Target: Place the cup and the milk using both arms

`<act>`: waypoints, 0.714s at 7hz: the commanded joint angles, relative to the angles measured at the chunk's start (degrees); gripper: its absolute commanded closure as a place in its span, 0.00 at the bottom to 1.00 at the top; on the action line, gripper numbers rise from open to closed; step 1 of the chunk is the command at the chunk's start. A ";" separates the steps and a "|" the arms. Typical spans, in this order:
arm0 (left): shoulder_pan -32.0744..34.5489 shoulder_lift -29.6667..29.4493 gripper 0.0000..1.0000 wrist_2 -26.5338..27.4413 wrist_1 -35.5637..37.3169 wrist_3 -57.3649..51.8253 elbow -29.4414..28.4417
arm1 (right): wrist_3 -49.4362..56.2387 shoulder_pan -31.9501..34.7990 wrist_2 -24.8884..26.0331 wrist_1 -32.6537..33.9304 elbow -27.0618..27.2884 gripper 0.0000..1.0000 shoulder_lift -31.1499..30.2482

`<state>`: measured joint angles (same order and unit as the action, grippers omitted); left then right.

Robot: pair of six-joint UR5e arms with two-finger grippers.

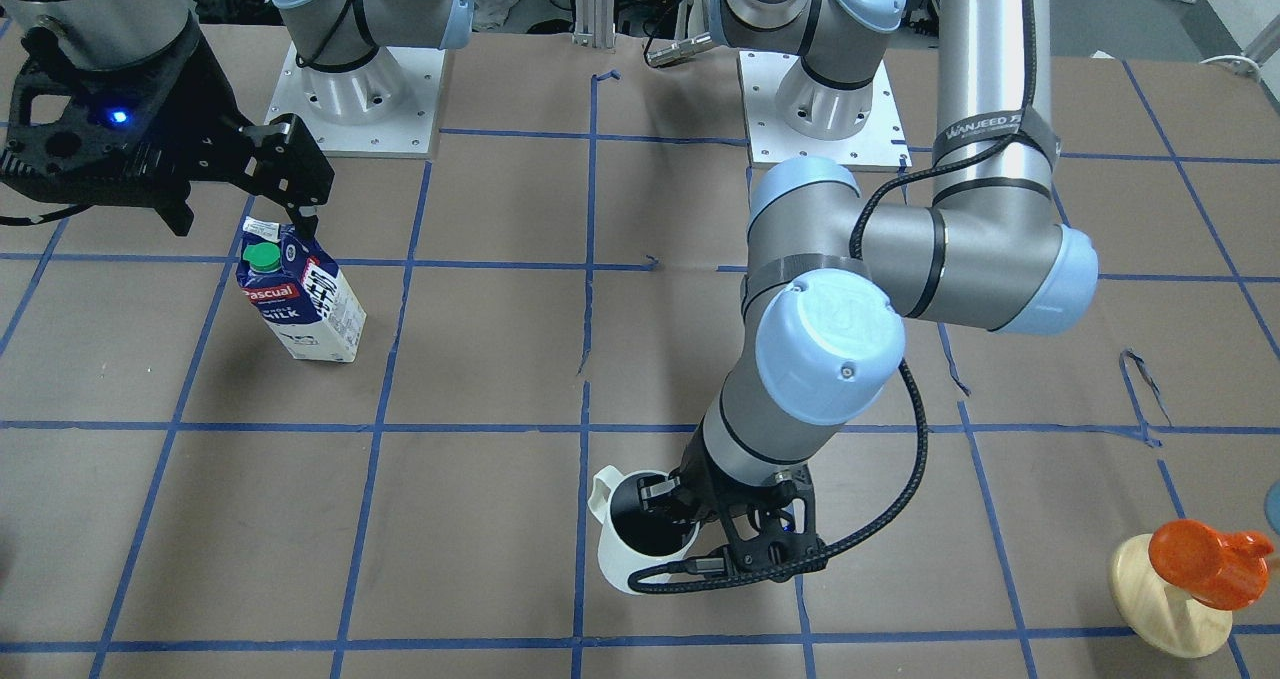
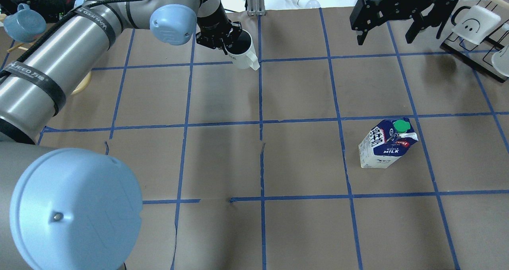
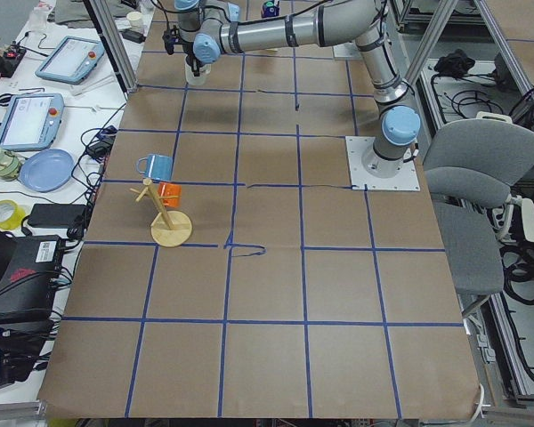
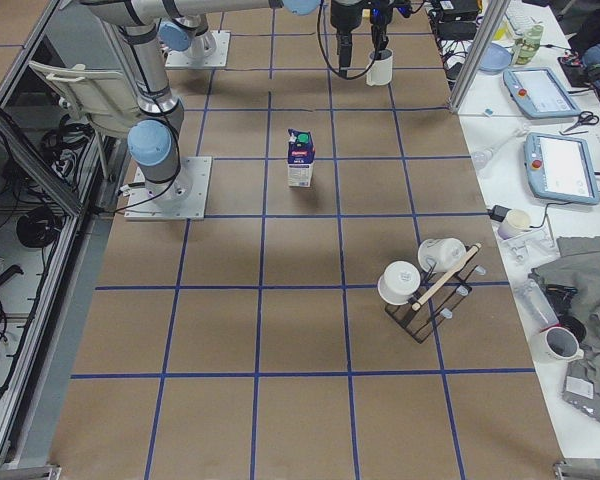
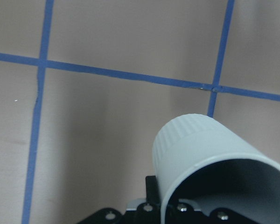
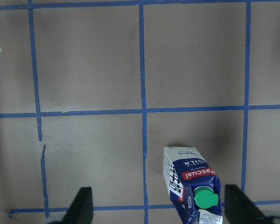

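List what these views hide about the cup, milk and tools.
Front view: wrist and cable partly cover the left tool's grip on the cup.
Left wrist view: cup wall hides the fingers; handle out of frame.
Right wrist view: bottom edge cuts off the milk's top and the right tool.

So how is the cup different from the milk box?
The cup is round and plain white, dark inside; the milk is a boxy blue-and-white carton with a green cap. The left claw grips the cup's rim; the milk stands untouched under the open right claw. Both are partly white.
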<state>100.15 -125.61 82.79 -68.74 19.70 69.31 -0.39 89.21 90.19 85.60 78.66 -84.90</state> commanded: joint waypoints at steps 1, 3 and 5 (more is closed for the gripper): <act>2.24 -2.53 1.00 0.45 0.01 2.26 -1.81 | 0.04 0.00 -0.28 0.00 0.00 0.00 0.09; 4.79 -2.80 1.00 3.32 -0.08 3.24 -0.94 | -0.05 0.00 -0.02 -0.17 0.09 0.00 0.09; 5.84 -2.80 1.00 3.52 0.10 3.33 0.64 | 0.04 0.00 0.07 -0.09 0.09 0.00 0.09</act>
<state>105.21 -128.32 85.92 -68.73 22.98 69.17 -0.37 89.21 90.20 85.50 78.75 -84.81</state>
